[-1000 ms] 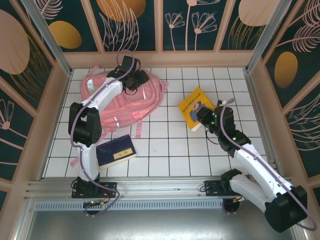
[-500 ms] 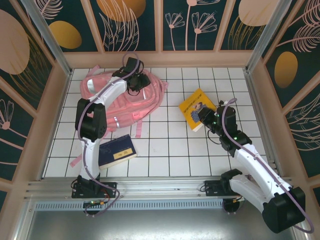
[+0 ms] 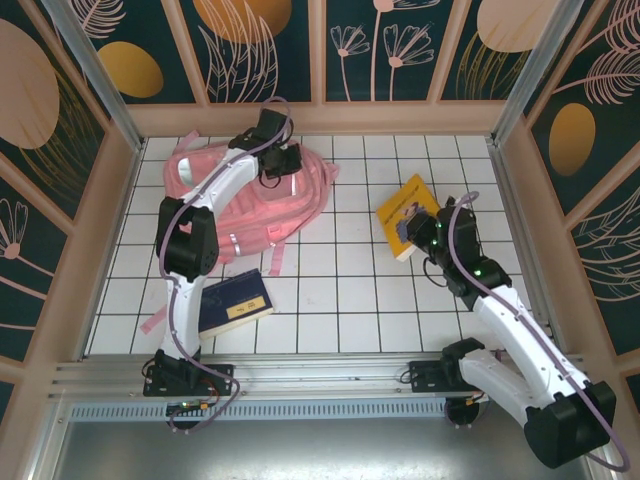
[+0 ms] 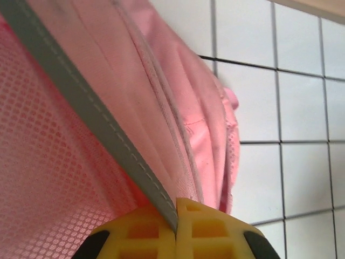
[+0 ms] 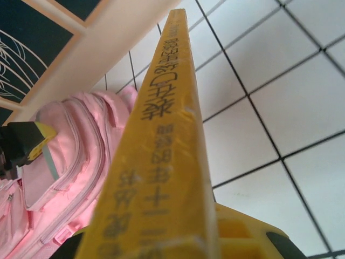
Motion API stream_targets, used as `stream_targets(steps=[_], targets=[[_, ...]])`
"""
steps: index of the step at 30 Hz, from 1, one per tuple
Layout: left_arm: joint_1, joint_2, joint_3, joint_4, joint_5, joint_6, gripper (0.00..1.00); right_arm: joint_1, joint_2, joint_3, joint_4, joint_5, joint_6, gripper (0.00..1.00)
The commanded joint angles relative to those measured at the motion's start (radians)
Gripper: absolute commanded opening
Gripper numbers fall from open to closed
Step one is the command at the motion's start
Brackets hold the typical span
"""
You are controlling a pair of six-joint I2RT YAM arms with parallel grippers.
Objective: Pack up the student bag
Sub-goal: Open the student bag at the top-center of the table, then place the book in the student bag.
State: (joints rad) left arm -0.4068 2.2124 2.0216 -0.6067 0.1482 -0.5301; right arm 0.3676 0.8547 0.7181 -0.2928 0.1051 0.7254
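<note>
Bag position: student bag (image 3: 288, 205) lies flat on the white tiled tabletop (image 3: 340, 290), upper left of the top view, pockets facing up. A pink strap trails toward the lower left.

Left claw (image 3: 277, 160) sits over the bag's upper right part. In the left wrist view its yellow fingers (image 4: 148, 232) are pressed together on a fold of fabric carrying a grey stripe (image 4: 91, 116), which runs straight into the seam between them. Judgement: the pinch is there to lift or pin an edge of the bag so an opening can be held for loading. Whether any zip is open I cannot tell, as the arm covers that area from above.

Blue book (image 3: 232, 303) lies flat below the bag, lower left, apart from both claws and not yet packed.

Yellow book (image 3: 408, 208) is right of centre, well apart from the bag. Right claw (image 3: 426, 236) is clamped on its lower corner. The right wrist view shows the book edge-on, its printed spine (image 5: 161, 135) rising up the frame from between the fingers, with the bag at left behind it. Judgement: gripping the book by its thickness keeps it rigid and presents a thin edge that can slide into a pocket. Book and bag mouth need lining up first.

Risk: a soft fabric pinch may slip under load.
</note>
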Motion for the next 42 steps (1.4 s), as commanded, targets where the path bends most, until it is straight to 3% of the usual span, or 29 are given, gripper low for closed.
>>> stream_targets(steps=[1,8,13,15,19,26,33,36,42], targets=[[-0.104,-0.096,0.133,0.014,0.183,0.131,0.00,-0.021,-0.066,0.106,0.012,0.087,-0.137,0.00],[-0.127,-0.263,0.065,0.093,0.450,0.161,0.00,-0.124,-0.015,0.325,-0.136,-0.046,-0.223,0.00],[-0.110,-0.457,-0.059,0.173,0.576,0.173,0.00,-0.157,-0.053,0.431,-0.191,-0.038,-0.284,0.00],[-0.073,-0.537,-0.138,0.264,0.648,0.125,0.00,-0.167,-0.060,0.469,-0.221,-0.067,-0.282,0.00],[0.046,-0.612,-0.332,0.610,0.880,-0.131,0.00,-0.173,-0.073,0.473,-0.249,-0.159,-0.233,0.00],[0.057,-0.593,-0.394,0.778,0.971,-0.219,0.00,-0.183,-0.081,0.374,-0.201,-0.469,-0.169,0.00],[0.053,-0.561,-0.358,0.862,0.995,-0.292,0.00,-0.198,-0.008,0.215,0.000,-0.848,-0.044,0.00],[0.043,-0.547,-0.345,0.862,1.002,-0.294,0.00,-0.204,0.024,0.141,0.136,-0.933,0.035,0.00],[0.012,-0.527,-0.323,0.842,1.013,-0.271,0.00,-0.201,0.128,0.069,0.339,-0.988,0.127,0.00]])
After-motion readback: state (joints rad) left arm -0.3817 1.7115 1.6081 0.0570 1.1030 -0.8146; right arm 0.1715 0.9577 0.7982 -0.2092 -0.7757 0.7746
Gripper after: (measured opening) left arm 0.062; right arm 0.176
